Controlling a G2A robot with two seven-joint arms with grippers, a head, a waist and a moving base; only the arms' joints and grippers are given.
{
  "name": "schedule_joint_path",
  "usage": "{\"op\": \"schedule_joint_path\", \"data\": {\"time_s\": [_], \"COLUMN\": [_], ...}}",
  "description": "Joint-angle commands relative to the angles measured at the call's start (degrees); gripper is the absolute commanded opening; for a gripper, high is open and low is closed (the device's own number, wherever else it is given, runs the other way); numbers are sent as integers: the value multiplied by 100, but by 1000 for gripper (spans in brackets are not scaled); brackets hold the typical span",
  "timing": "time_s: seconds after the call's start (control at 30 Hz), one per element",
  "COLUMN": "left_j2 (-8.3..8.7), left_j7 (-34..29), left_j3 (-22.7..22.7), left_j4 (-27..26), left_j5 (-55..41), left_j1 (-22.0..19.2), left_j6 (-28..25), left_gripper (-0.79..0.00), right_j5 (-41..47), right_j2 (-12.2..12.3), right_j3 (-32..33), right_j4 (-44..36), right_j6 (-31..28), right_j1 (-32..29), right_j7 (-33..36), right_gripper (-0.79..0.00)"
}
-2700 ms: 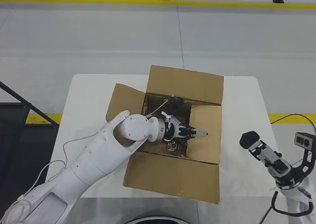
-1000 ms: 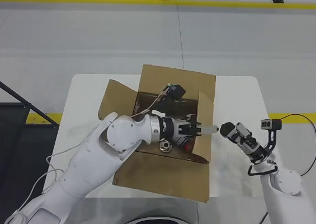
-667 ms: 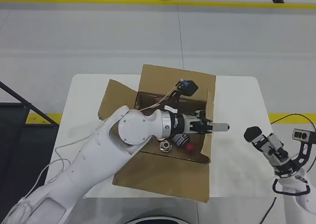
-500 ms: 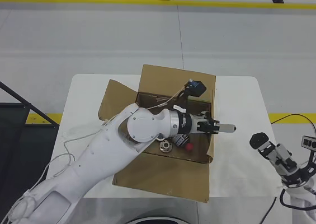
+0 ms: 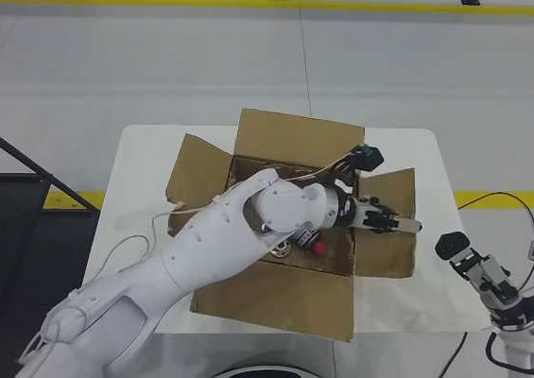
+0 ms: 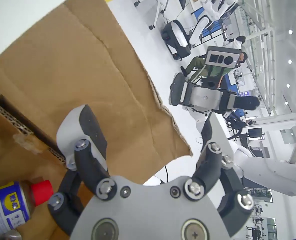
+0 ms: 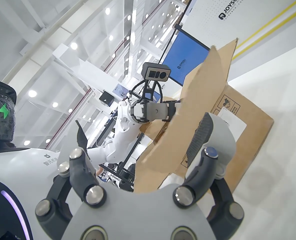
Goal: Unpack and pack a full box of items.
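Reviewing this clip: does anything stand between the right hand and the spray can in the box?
Yes. The box's right flap is tilted up on that side, and the left hand, open, is over it. Both lie between the right hand and the spray can inside.

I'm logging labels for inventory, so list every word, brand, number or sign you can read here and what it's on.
Spray can: a brand logo on its blue and yellow label; the smaller print is blurred.
Box side: handling pictograms and a white sticker, too small to read.
Wall panel and blue screen: a company logo each.
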Motion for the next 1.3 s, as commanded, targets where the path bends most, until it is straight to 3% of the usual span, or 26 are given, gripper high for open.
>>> {"op": "schedule_joint_path", "data": {"time_s": [0.0,0.4,0.53,0.67,0.77,0.9,1.0,1.27], "left_j2": [-82,-443,-454,-363,-220,53,270,730], "left_j7": [-17,-205,-229,-302,-397,-604,-760,-1052], "left_j3": [95,278,131,-171,-505,-1155,-1776,-3570], "left_j4": [152,672,633,321,-167,-1186,-2109,-4360], "left_j5": [-19,-145,-152,-51,152,514,708,1505], "left_j1": [-59,-247,-231,-155,7,450,982,2555], "left_j6": [52,42,-31,-33,99,416,602,1081], "left_gripper": [0,0,0,0,0,0,0,0], "right_j5": [21,-1,73,73,73,-103,-482,-1804], "right_j2": [1,7,2,2,2,-3,1,71], "right_j3": [6,60,49,49,49,8,39,-276], "right_j4": [-1,27,42,42,42,-301,-749,-1895], "right_j6": [-25,-115,-76,-76,-76,-136,-164,588], "right_j1": [-20,-112,-129,-129,-129,-59,7,508], "right_j7": [4,-144,-220,-220,-220,-340,-449,-284], "right_gripper": [0,0,0,0,0,0,0,0]}}
